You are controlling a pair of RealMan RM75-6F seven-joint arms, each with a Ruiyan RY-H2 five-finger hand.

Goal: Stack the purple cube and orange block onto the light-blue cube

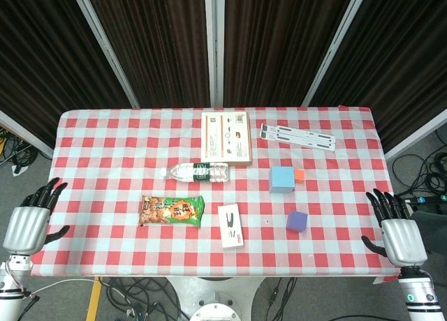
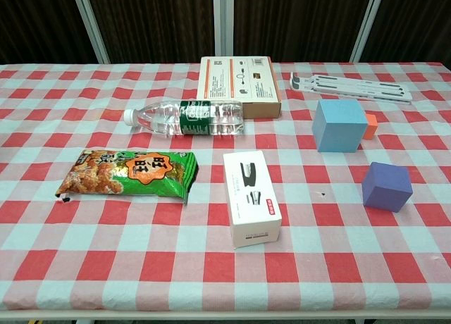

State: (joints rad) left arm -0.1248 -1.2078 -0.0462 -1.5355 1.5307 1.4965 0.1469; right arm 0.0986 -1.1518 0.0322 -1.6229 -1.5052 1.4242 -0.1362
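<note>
Chest view: two cubes point(image 2: 341, 125), one orange block point(image 2: 371, 127)

Red-checked tablecloth point(image 2: 141, 268), purple cube point(image 2: 387, 186)

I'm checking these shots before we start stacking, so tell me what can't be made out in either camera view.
- Orange block: chest view, mostly hidden behind the light-blue cube; head view shows only a small part of it.
- Left hand and right hand: outside the chest view; head view only, at the table's sides.
- Print on the stapler box and snack bag: too small to read.
- Table: side edges cut off in chest view.
</note>
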